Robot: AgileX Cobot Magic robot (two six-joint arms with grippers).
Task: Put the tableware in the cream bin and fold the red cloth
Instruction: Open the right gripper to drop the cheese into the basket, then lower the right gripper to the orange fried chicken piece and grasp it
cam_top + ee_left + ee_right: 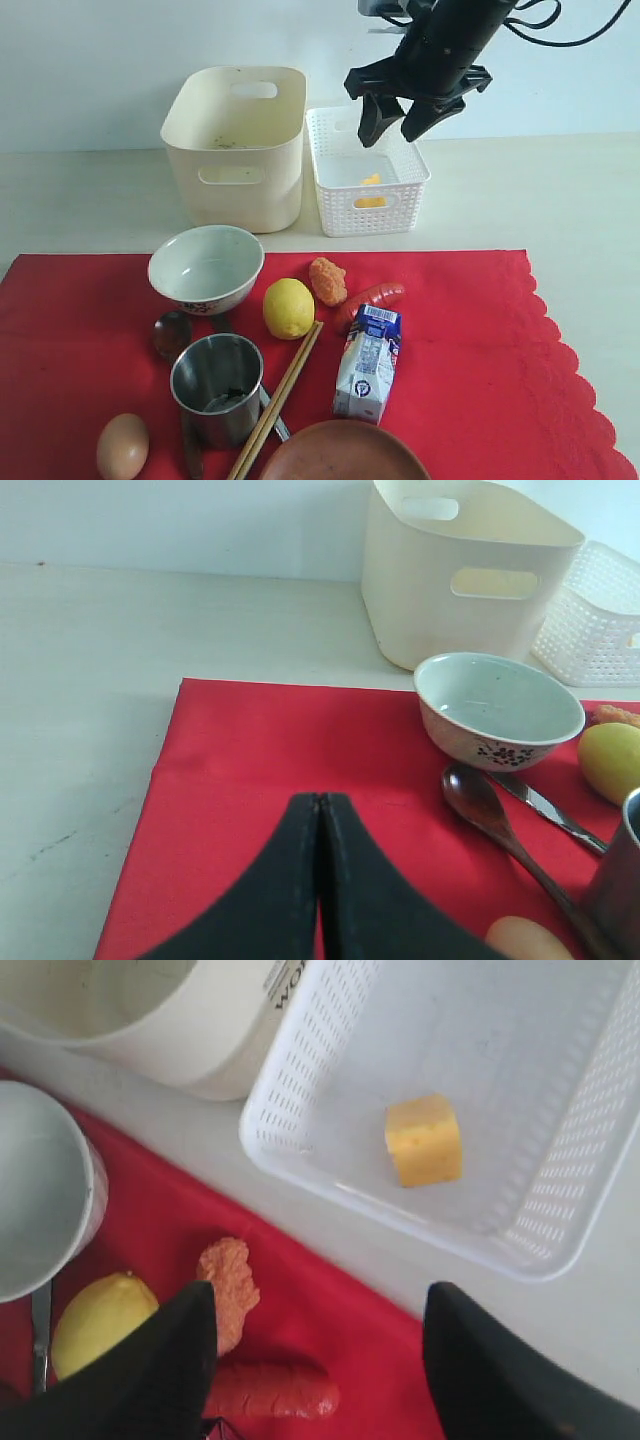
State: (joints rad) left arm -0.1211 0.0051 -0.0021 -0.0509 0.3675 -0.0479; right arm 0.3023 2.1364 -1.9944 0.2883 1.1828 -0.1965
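Clearing step, yellow block already in the basket: right tool hangs wide open, empty, above the white lattice basket.
Left tool shut, empty, well above the red cloth. White bowl, steel cup, chopsticks sit on the flat cloth, cream bin just behind. Next, likely: right tool drops into the basket.

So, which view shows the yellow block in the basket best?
The right wrist view: the block lies whole in the basket. The exterior view shows it small, partly behind the basket wall. The left wrist view misses it.
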